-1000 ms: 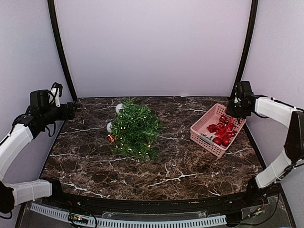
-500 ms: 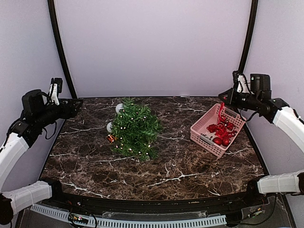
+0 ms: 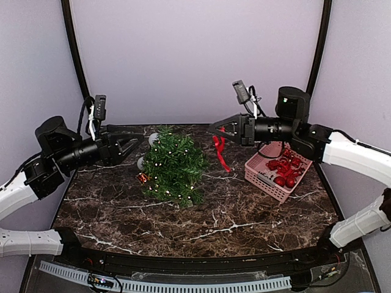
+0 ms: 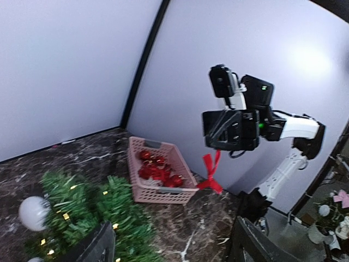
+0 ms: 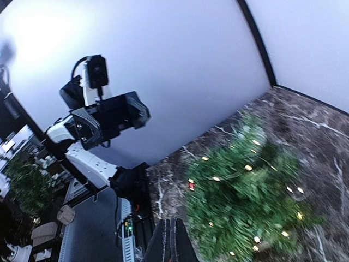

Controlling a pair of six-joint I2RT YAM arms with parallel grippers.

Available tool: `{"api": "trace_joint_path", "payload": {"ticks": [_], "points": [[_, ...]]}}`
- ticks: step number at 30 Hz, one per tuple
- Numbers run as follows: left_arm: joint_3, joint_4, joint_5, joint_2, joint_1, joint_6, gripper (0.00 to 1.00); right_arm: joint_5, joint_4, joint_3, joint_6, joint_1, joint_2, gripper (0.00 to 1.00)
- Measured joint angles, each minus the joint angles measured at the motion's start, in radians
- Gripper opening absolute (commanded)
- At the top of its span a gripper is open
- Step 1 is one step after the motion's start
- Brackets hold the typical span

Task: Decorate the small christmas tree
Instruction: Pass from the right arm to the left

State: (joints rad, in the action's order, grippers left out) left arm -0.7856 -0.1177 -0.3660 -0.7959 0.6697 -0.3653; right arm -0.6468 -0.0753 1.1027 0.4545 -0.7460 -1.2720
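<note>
Now your right gripper (image 3: 215, 130) pinches a limp red ribbon (image 3: 220, 154); your left gripper (image 3: 135, 143) gapes wide. Bushy, needle-branched small christmas tree (image 3: 175, 163) stands left of centre on the veined marble table (image 3: 244, 213).

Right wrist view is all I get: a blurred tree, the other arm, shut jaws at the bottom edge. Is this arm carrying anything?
Observer: Yes. The top view shows a red ribbon hanging from the right gripper, in the air between the small christmas tree and a pink basket.
Operator: Does the left gripper hold anything?
Observer: No. Its own wrist view shows the jaws open with nothing between them, just left of the tree.
Operator: More decorations to hang?
Observer: Yes, several red ornaments lie in that basket.
</note>
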Motion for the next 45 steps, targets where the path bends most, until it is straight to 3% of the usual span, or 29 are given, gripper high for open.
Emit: {"api": "trace_joint_path", "payload": {"ticks": [8, 16, 20, 25, 29, 32, 34, 36, 38, 39, 41, 43, 45], "points": [[0.003, -0.304, -0.112, -0.150, 0.174, -0.091, 0.84, -0.103, -0.302, 0.152, 0.035, -0.150, -0.150, 0.00], [0.000, -0.397, -0.175, -0.278, 0.225, -0.091, 0.87, -0.164, -0.438, 0.209, 0.079, -0.202, -0.215, 0.00], [-0.015, -0.436, -0.200, -0.319, 0.236, -0.090, 0.82, -0.173, -0.456, 0.210, 0.084, -0.212, -0.217, 0.00], [-0.040, -0.473, -0.230, -0.367, 0.251, -0.089, 0.66, -0.175, -0.476, 0.210, 0.098, -0.217, -0.217, 0.00], [-0.053, -0.493, -0.248, -0.397, 0.263, -0.090, 0.40, -0.176, -0.480, 0.210, 0.101, -0.217, -0.217, 0.00], [-0.055, -0.500, -0.255, -0.402, 0.271, -0.086, 0.13, -0.170, -0.478, 0.210, 0.099, -0.218, -0.216, 0.00], [-0.056, -0.505, -0.259, -0.401, 0.272, -0.093, 0.02, -0.151, -0.473, 0.208, 0.090, -0.219, -0.213, 0.00], [-0.056, -0.510, -0.257, -0.400, 0.272, -0.093, 0.00, -0.112, -0.462, 0.190, 0.077, -0.220, -0.199, 0.00], [-0.053, -0.510, -0.249, -0.393, 0.272, -0.087, 0.00, -0.065, -0.451, 0.150, 0.069, -0.219, -0.170, 0.19], [-0.048, -0.507, -0.238, -0.382, 0.272, -0.087, 0.00, -0.040, -0.444, 0.124, 0.063, -0.216, -0.150, 0.43], [-0.038, -0.470, -0.212, -0.349, 0.271, -0.076, 0.00, -0.002, -0.435, 0.076, 0.069, -0.208, -0.113, 0.65], [-0.037, -0.409, -0.184, -0.313, 0.272, -0.055, 0.00, 0.045, -0.396, 0.027, 0.053, -0.196, -0.064, 0.72], [-0.051, -0.304, -0.163, -0.282, 0.272, -0.016, 0.00, 0.094, -0.320, 0.005, 0.024, -0.185, -0.018, 0.73]]}}
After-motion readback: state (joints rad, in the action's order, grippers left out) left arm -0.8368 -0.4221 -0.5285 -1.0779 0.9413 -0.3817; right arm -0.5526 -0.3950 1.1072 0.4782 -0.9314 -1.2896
